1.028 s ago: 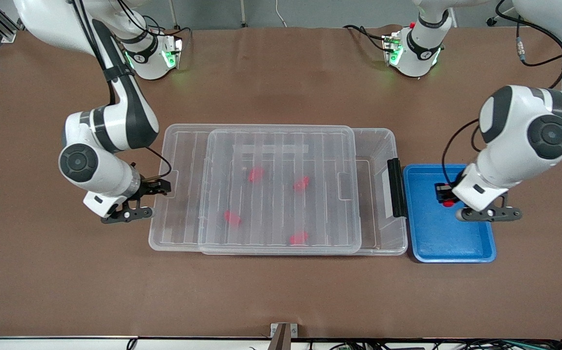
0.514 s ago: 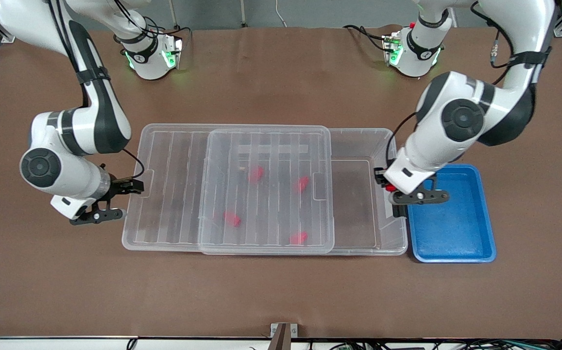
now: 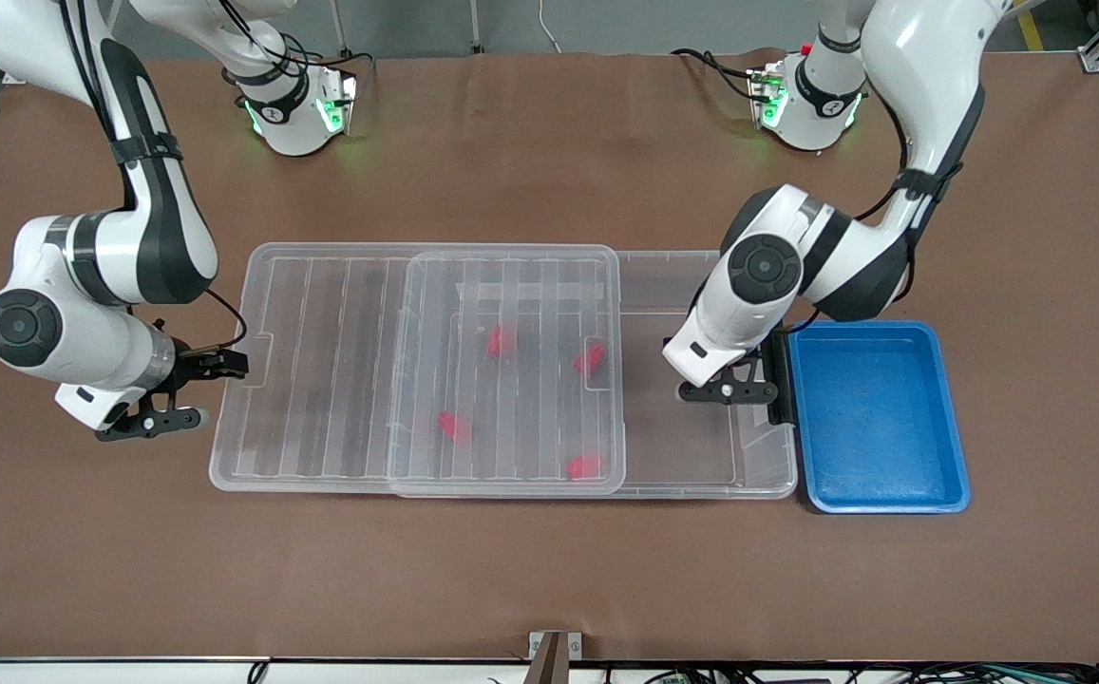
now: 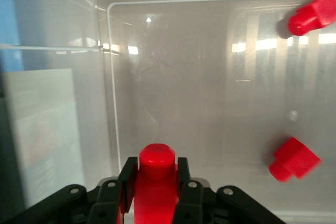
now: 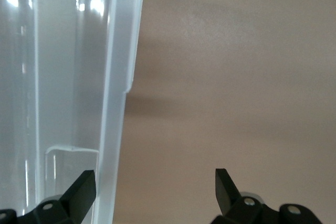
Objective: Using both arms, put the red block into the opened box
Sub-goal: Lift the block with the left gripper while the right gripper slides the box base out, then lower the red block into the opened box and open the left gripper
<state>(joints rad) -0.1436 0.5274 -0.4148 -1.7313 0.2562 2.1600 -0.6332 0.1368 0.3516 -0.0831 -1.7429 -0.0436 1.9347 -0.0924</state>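
My left gripper [image 4: 156,179] is shut on the red block [image 4: 156,174], which stands between its fingers with its round end forward. In the front view the left arm's hand [image 3: 712,347] hangs over the uncovered end of the opened box [image 3: 748,275], beside the black handle [image 3: 777,370]; the block is hidden under the hand there. The ribbed clear lid [image 3: 321,380] sticks out past the box toward the right arm's end. My right gripper [image 3: 226,364] is open at that lid's end tab. Its fingers straddle the lid's rim [image 5: 118,103].
Several other red blocks lie in the box under the lid, such as one [image 3: 502,342] and another [image 3: 584,465]; two show in the left wrist view [image 4: 313,17] [image 4: 294,159]. A blue tray [image 3: 957,418] stands against the box's handle end.
The right gripper moved toward its end of the table and the lid slid with it, uncovering more of the box. The left arm carried the red block from the blue tray to over the box.
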